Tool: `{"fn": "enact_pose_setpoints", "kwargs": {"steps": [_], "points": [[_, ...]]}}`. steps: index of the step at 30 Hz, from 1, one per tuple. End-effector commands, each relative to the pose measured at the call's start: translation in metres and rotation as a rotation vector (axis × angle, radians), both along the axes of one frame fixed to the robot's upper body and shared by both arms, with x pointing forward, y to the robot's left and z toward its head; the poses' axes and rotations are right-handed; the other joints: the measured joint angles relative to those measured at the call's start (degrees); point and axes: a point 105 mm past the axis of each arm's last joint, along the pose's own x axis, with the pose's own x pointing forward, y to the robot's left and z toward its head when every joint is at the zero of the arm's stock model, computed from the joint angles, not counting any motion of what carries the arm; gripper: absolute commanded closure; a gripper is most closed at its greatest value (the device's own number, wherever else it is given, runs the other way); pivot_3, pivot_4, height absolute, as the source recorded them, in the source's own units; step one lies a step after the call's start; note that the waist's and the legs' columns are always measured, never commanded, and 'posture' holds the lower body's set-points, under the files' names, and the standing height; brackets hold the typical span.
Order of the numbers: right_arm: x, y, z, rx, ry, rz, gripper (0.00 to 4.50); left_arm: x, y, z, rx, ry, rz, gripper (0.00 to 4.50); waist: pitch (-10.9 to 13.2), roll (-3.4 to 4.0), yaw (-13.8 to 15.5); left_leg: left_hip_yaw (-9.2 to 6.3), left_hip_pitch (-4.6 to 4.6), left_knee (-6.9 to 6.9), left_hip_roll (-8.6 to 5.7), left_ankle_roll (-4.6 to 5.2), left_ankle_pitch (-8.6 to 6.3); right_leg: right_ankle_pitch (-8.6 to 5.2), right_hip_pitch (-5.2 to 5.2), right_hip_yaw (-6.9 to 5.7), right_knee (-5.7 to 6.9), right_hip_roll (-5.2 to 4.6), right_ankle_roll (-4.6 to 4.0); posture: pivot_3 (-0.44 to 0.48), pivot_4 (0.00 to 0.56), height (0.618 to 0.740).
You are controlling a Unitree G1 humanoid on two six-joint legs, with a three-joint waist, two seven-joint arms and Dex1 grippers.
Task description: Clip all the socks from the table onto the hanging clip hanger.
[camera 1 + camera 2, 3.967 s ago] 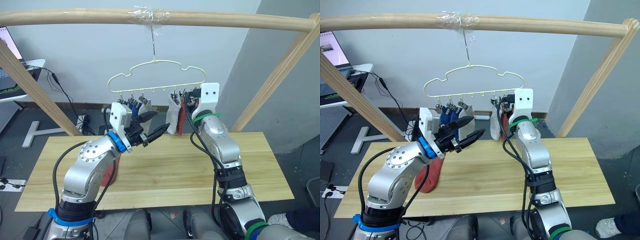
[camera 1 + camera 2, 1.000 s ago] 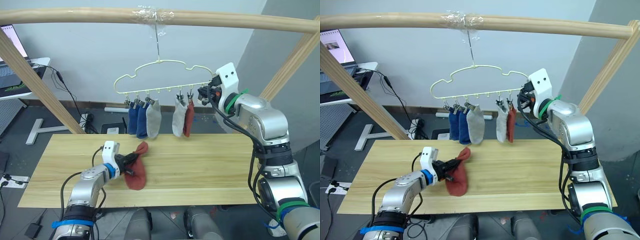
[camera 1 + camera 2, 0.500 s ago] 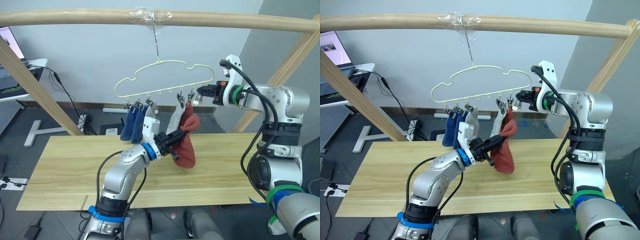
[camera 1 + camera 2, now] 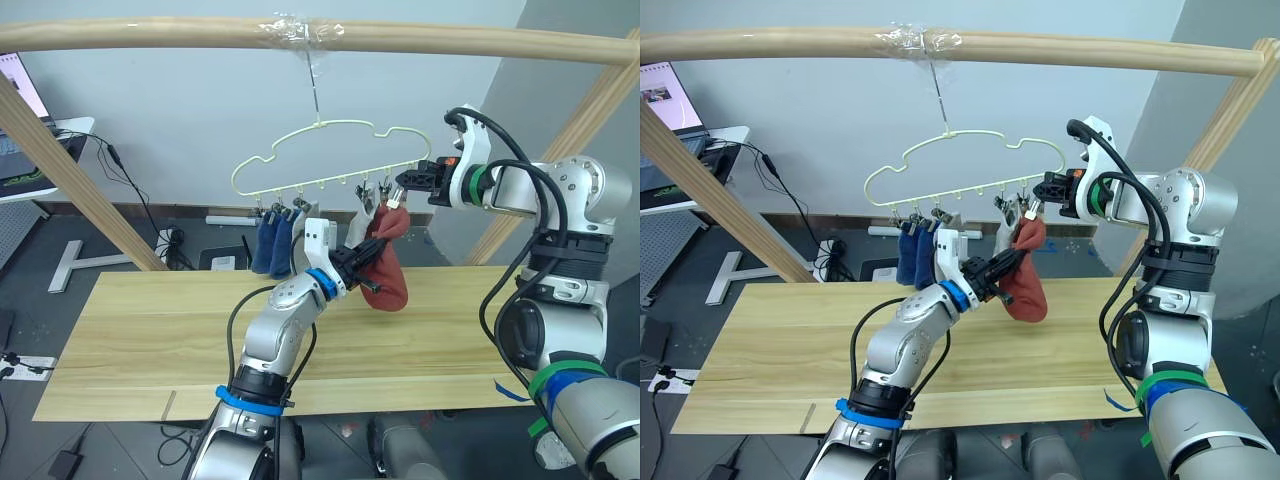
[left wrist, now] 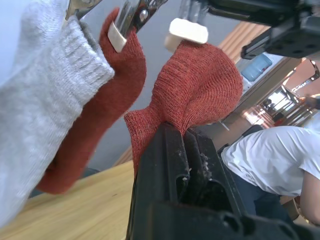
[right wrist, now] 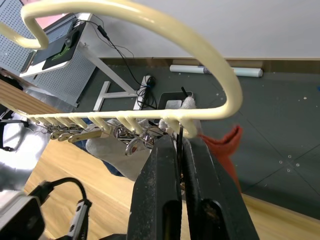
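My left gripper (image 4: 368, 258) is shut on a rust-red sock (image 4: 388, 270) and holds it up above the table (image 4: 150, 320), its top edge right under the end clip (image 5: 188, 31) of the pale-yellow clip hanger (image 4: 320, 128). At the hanger's right end, my right gripper (image 4: 405, 183) is shut on that end clip. Two blue socks (image 4: 268, 248) hang on the left clips. In the left wrist view a grey sock (image 5: 45, 100) and another red sock (image 5: 110, 100) hang clipped beside the held one.
The hanger hooks onto a round wooden pole (image 4: 200, 30) with slanted side poles (image 4: 70, 180) (image 4: 570, 130). A side desk with a screen (image 4: 20, 90) stands at the far left. A person in a white shirt (image 5: 270, 160) shows beyond the table in the left wrist view.
My left gripper has carried the red sock to the right, up to the end clip. The right gripper has stayed at the hanger's right end.
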Motion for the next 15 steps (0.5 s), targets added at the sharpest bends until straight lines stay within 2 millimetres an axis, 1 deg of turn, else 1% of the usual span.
{"fn": "enact_pose_setpoints", "kwargs": {"steps": [1, 7, 11, 13, 15], "points": [[-0.003, 0.001, 0.021, 0.039, -0.055, 0.018, 4.50, 0.003, -0.006, 0.016, -0.034, -0.049, -0.001, 4.48, 0.0, 0.00, -0.1, -0.01, 0.00, 0.00, 0.00, 0.00, 0.00, 0.00, 0.00, 0.00, 0.00, 0.00, 0.00, -0.094, 0.152, 0.740], [-0.003, 0.000, 0.021, 0.045, -0.050, 0.018, 4.50, 0.006, -0.006, 0.021, -0.041, -0.061, -0.005, 4.48, 0.0, 0.00, -0.3, -0.01, -0.01, 0.00, 0.00, 0.00, 0.00, 0.00, 0.00, 0.00, 0.00, 0.00, 0.00, -0.102, 0.157, 0.740], [-0.001, -0.005, 0.021, 0.059, -0.052, 0.003, 3.35, 0.003, -0.008, 0.021, -0.023, -0.077, -0.040, 4.50, 0.0, 0.00, -0.4, -0.01, -0.01, 0.00, 0.00, 0.00, 0.00, 0.00, 0.00, 0.00, 0.00, 0.00, 0.00, -0.103, 0.156, 0.740], [0.001, -0.008, 0.024, 0.067, -0.062, -0.003, 2.55, 0.002, -0.009, 0.023, -0.026, -0.079, -0.056, 4.50, 0.0, 0.00, -0.4, -0.01, -0.01, 0.00, 0.00, 0.00, 0.00, 0.00, 0.00, 0.00, -0.01, 0.00, 0.01, -0.103, 0.155, 0.740], [0.003, -0.011, 0.029, 0.078, -0.082, -0.012, 1.86, 0.000, -0.012, 0.023, -0.027, -0.076, -0.072, 4.50, 0.0, 0.00, -0.4, -0.01, -0.01, 0.00, 0.00, 0.00, 0.00, 0.00, 0.00, 0.00, -0.01, 0.00, 0.01, -0.102, 0.156, 0.740]]}}
